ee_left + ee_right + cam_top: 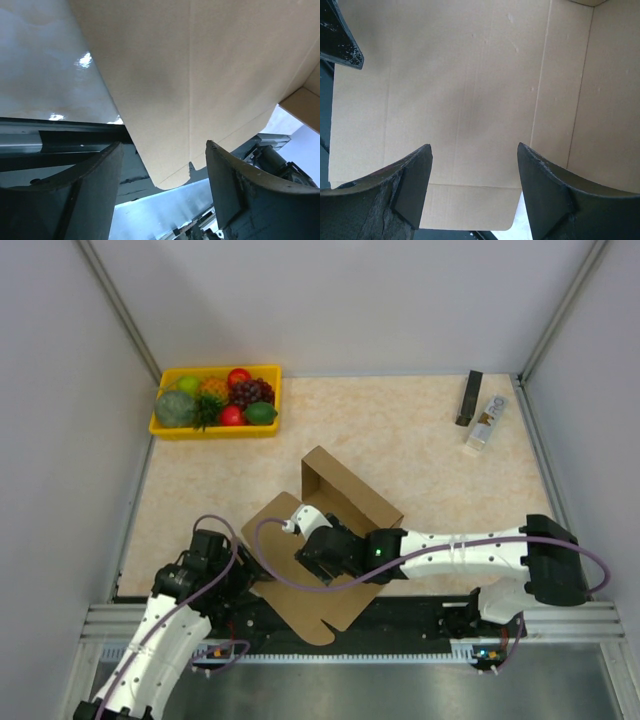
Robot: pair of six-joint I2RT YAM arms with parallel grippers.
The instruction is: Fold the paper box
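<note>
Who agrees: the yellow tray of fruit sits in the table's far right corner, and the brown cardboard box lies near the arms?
Wrong corner: the top view shows the yellow tray in the far left corner; the cardboard box does lie near the arms.

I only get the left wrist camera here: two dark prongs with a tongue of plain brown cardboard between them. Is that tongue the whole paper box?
Observer: No, just one flap. From above, the brown corrugated cardboard box is a wide sheet, walls raised at its far end, the rest flat.
Visitor: What is the other arm doing?
Observer: The right gripper points at the flat panel, fingers apart, nothing between them.
Visitor: Anything else nearby?
Observer: A yellow plastic tray of fruit sits in the far left corner, apart from the box.
</note>
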